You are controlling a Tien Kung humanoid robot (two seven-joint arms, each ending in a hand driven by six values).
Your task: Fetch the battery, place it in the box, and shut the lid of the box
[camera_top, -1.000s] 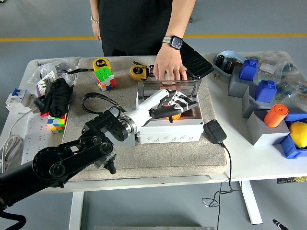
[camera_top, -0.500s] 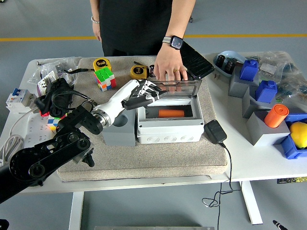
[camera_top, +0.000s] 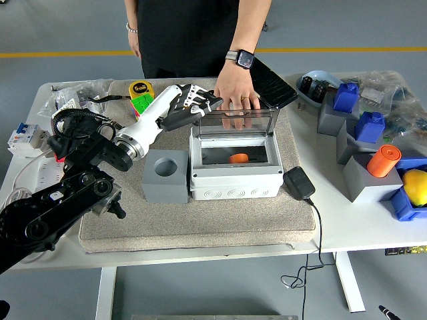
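Note:
An orange battery (camera_top: 238,159) lies inside the open grey box (camera_top: 233,181) in the middle of the beige mat. The box's clear lid (camera_top: 237,124) stands tilted over its back half. A person's hand (camera_top: 233,93) rests on the lid's rear edge. My left hand (camera_top: 198,104) hovers above the box's back-left corner, beside the lid. Its fingers are relaxed and hold nothing. The left arm reaches in from the lower left. A grey block with a round hole (camera_top: 165,175) stands against the box's left side.
A yellow tape measure (camera_top: 139,88) and a colour cube (camera_top: 141,103) lie behind my forearm. A black charger (camera_top: 299,182) with its cable sits right of the box. Grey and blue blocks, an orange cylinder (camera_top: 383,160) and a yellow ball (camera_top: 416,185) crowd the right side.
My left hand drew back up and to the left. The lid still stands open at the back of the box under the person's hand.

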